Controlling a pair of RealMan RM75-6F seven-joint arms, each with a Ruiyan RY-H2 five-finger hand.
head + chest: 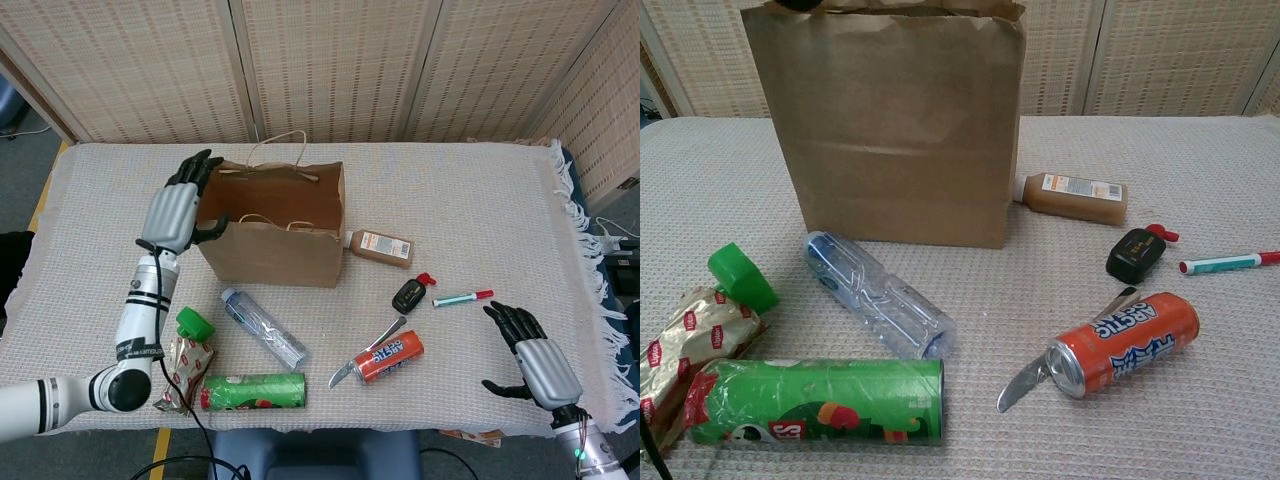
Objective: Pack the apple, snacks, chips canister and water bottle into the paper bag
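Left robot hand (176, 212) sits released at the paper bag (272, 225) rim, fingers spread, holding nothing. Next likely water bottle (263, 328): grasp mid-body, lift clear of chips canister (253, 391).

I am holding my left hand (178, 208) raised, its back toward the head camera, the fingers (197, 165) spread and pointing up and away, nothing in it. My right hand (531, 355) is hovering low at the right, the palm down, the fingers apart, also holding nothing.
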